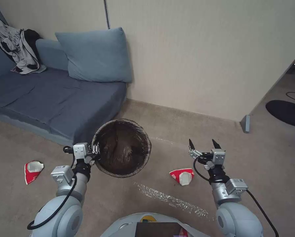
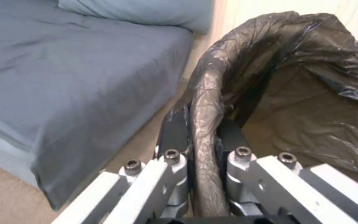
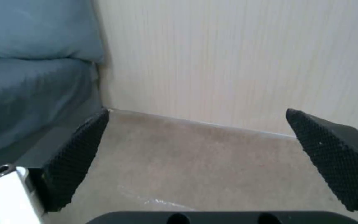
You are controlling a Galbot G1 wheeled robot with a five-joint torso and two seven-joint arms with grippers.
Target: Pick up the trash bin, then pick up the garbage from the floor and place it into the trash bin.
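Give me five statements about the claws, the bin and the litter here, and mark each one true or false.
1. The left claw is clamped on the liner-covered rim of the trash bin. True.
2. The right claw holds a crushed cup. False: it is open and holds nothing.
3. A crushed red-and-white cup lies on the carpet between the bin and the right arm. True.
4. The bin's bag liner is bright blue. False: it is dark brown.
5. Another crushed cup sits on the sofa. False: it lies on the floor.
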